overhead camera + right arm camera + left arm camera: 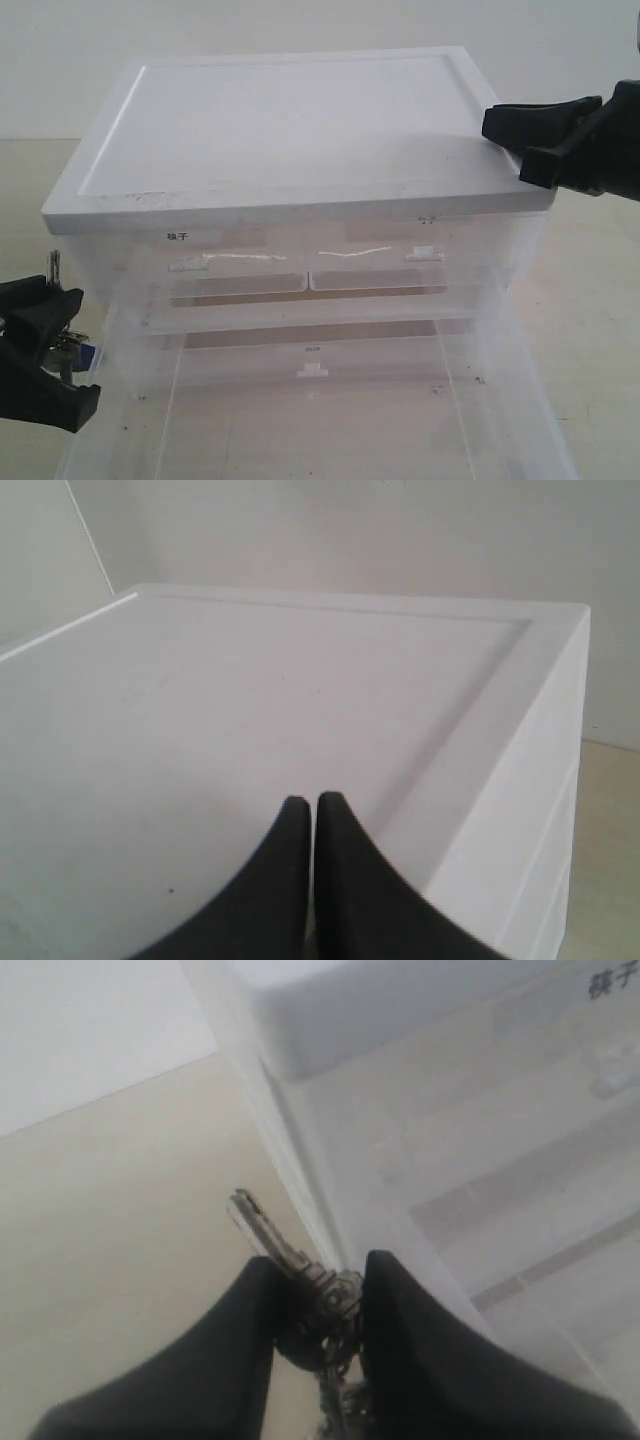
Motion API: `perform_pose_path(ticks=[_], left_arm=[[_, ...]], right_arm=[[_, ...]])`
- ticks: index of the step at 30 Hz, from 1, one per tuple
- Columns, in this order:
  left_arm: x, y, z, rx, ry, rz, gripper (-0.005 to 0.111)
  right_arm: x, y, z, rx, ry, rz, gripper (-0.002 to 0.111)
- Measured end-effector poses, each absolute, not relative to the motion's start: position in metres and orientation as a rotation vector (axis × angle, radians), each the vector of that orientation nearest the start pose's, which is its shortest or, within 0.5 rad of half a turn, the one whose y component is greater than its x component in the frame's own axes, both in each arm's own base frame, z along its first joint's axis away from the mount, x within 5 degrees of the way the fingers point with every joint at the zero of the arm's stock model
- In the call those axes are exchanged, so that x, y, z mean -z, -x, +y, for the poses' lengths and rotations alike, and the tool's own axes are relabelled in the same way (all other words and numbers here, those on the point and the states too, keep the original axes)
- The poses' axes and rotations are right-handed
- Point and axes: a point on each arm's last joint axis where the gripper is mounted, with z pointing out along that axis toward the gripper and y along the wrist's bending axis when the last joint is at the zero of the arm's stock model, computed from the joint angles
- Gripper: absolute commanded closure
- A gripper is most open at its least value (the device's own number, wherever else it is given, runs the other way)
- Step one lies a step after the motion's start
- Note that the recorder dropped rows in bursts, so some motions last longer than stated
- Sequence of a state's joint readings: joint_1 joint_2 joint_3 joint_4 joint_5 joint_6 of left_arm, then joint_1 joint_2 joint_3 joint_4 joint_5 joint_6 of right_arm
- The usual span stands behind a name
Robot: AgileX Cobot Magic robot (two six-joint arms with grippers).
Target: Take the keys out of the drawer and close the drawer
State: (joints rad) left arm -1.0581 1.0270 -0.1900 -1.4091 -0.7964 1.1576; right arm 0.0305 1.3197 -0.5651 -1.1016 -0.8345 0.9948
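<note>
The keys hang between the fingers of my left gripper, which is shut on them outside the cabinet's left side; one blade sticks up and a blue fob shows beside it. In the left wrist view the keys sit pinched in the left gripper. The translucent full-width drawer is pulled far out toward the camera; its front and handle are out of view. My right gripper hovers over the right edge of the cabinet's white top, and in the right wrist view this gripper is shut on nothing.
The cabinet has a flat white top with a raised rim. Under it are two half-width labelled drawers, both shut. A wide drawer with a white tab handle shows through the open drawer. Beige table lies on both sides.
</note>
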Motion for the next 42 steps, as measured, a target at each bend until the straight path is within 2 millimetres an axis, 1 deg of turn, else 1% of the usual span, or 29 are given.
perform_pose_path(ticks=[3,8,13,15,16,20,21,23,24,28,30,33,34,36,38,42], left_arm=[[-0.191,-0.126,-0.092,-0.059,-0.422,1.925,0.102],[-0.191,-0.126,-0.098,0.008,-0.453,1.918,0.102],[-0.19,-0.125,-0.098,0.027,-0.44,1.923,0.102],[-0.19,-0.125,-0.098,0.03,-0.438,1.923,0.096],[-0.19,-0.125,-0.098,0.03,-0.438,1.923,0.091],[-0.19,-0.125,-0.098,0.031,-0.437,1.922,0.064],[-0.19,-0.125,-0.099,0.034,-0.448,1.918,0.06],[-0.19,-0.125,-0.1,0.038,-0.463,1.911,0.053],[-0.19,-0.125,-0.1,0.039,-0.466,1.912,0.052],[-0.19,-0.125,-0.101,0.042,-0.471,1.912,0.053],[-0.19,-0.125,-0.101,0.042,-0.471,1.912,0.055],[-0.189,-0.124,-0.102,0.055,-0.489,1.918,0.067],[-0.189,-0.123,-0.104,0.072,-0.514,1.92,0.074],[-0.19,-0.119,-0.109,0.131,-0.597,1.907,0.083],[-0.196,-0.116,-0.114,0.202,-0.665,1.872,0.091],[-0.217,-0.106,-0.12,0.33,-0.781,1.747,0.102]], right_arm=[[-0.254,-0.243,0.068,-0.712,0.488,1.708,0.108],[-0.254,-0.243,0.068,-0.712,0.488,1.708,0.108],[-0.254,-0.243,0.068,-0.712,0.488,1.708,0.108],[-0.254,-0.243,0.068,-0.712,0.488,1.708,0.108],[-0.254,-0.243,0.068,-0.712,0.488,1.708,0.108],[-0.254,-0.243,0.068,-0.712,0.488,1.708,0.108],[-0.254,-0.243,0.068,-0.712,0.488,1.708,0.108],[-0.254,-0.243,0.068,-0.712,0.488,1.708,0.108],[-0.254,-0.243,0.068,-0.712,0.488,1.708,0.108],[-0.254,-0.243,0.068,-0.712,0.488,1.708,0.108],[-0.254,-0.243,0.068,-0.712,0.488,1.708,0.108],[-0.254,-0.243,0.068,-0.712,0.488,1.708,0.108],[-0.254,-0.243,0.068,-0.712,0.488,1.708,0.108],[-0.254,-0.243,0.068,-0.712,0.488,1.708,0.108],[-0.254,-0.243,0.068,-0.712,0.488,1.708,0.108],[-0.254,-0.243,0.068,-0.712,0.488,1.708,0.108]])
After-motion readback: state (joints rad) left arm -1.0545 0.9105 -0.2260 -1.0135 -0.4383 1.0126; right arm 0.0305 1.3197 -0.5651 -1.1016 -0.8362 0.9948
